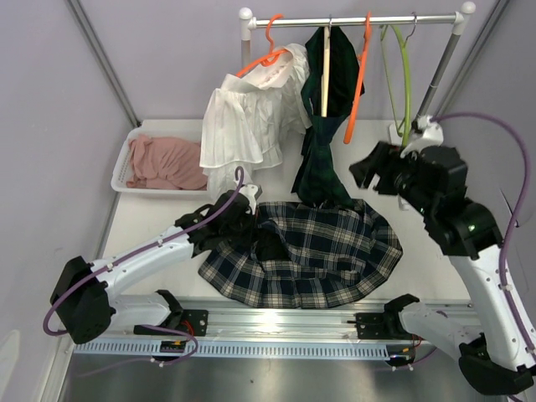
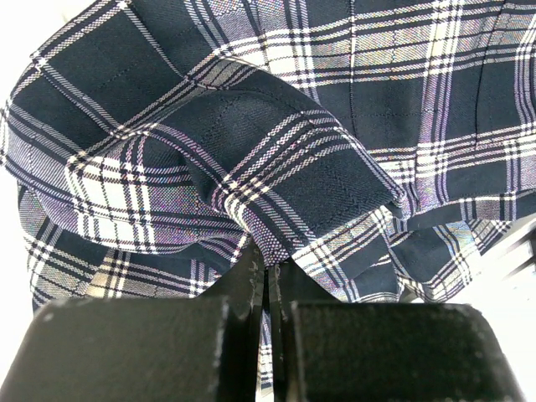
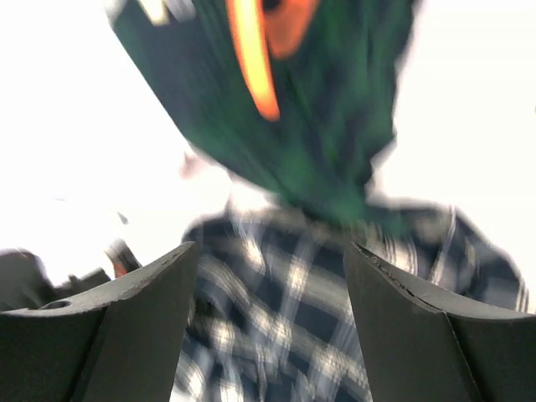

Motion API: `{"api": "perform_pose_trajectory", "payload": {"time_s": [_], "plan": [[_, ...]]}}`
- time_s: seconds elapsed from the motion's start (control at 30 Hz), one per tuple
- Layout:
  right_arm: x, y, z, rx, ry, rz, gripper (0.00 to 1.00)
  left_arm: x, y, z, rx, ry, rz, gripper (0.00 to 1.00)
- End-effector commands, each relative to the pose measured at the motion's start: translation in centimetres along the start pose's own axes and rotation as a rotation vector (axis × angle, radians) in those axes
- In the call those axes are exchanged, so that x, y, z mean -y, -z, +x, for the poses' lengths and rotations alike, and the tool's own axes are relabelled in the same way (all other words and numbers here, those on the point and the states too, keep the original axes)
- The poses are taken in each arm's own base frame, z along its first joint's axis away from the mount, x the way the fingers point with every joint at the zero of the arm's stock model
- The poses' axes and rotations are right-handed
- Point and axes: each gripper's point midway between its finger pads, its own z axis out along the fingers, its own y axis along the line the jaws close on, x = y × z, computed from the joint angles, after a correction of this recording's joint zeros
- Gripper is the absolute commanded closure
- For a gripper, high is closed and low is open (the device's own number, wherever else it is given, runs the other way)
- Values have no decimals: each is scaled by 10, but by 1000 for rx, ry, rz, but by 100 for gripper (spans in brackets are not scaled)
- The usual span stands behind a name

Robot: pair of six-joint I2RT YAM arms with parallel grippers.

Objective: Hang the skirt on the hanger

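The navy and white plaid skirt [image 1: 322, 255] lies spread on the table. My left gripper [image 1: 260, 239] sits at its left edge, shut on a raised fold of the skirt [image 2: 293, 142], with the cloth pinched between the fingertips [image 2: 251, 280]. My right gripper [image 1: 362, 174] hangs in the air above the skirt's right side, open and holding nothing. Its view is blurred and shows the skirt [image 3: 285, 318] below the open gripper [image 3: 272, 251]. A bare orange hanger [image 1: 360, 75] and a bare green hanger [image 1: 405, 79] hang on the rail [image 1: 352, 18].
A dark green plaid garment [image 1: 322, 134] hangs from the rail down to the skirt's far edge. A white blouse [image 1: 247, 117] hangs on another orange hanger [image 1: 266, 52]. A white basket [image 1: 126, 155] with pink cloth stands at the back left.
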Motion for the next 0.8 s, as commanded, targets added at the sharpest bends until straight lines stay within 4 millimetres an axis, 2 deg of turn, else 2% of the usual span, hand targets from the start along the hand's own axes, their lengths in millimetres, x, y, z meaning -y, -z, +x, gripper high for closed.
{"api": "perform_pose_trajectory", "payload": {"time_s": [0.0,0.03,0.1,0.13,0.2,0.23,0.3,0.33,0.4,0.43,0.5,0.53,0.57,0.67,0.7,0.73,0.77], "plan": [[-8,-7,-67,162,57,32,24,19,6,-27,70,15,77,100],[-17,8,-99,239,81,20,24,20,7,-28,72,15,80,100],[-8,14,-132,319,97,96,24,20,8,-26,71,15,85,100],[-9,19,-156,374,118,113,24,20,8,-25,71,15,86,100],[-3,22,-179,421,132,144,24,21,9,-23,68,16,94,100],[4,22,-197,451,145,172,25,21,9,-23,68,15,99,100],[7,20,-211,469,162,177,26,24,10,-21,58,15,114,100],[18,15,-220,480,164,205,26,24,10,-20,55,15,116,100],[25,14,-232,509,172,214,25,26,14,-19,48,2,118,100],[36,3,-238,504,174,211,25,26,15,-20,48,-1,115,100],[44,-7,-245,495,152,179,26,26,18,-21,45,-11,114,100],[38,-17,-244,469,155,111,25,25,18,-19,40,-13,112,100],[58,-29,-247,451,139,133,25,25,18,-19,42,-13,111,100],[60,-43,-256,451,132,84,24,26,20,-18,44,-15,116,100],[67,-63,-261,438,124,73,23,27,20,-18,47,-14,120,100],[67,-63,-261,437,125,70,23,27,20,-18,47,-14,120,100],[72,-74,-260,422,120,71,23,27,21,-17,46,-15,119,100]]}}
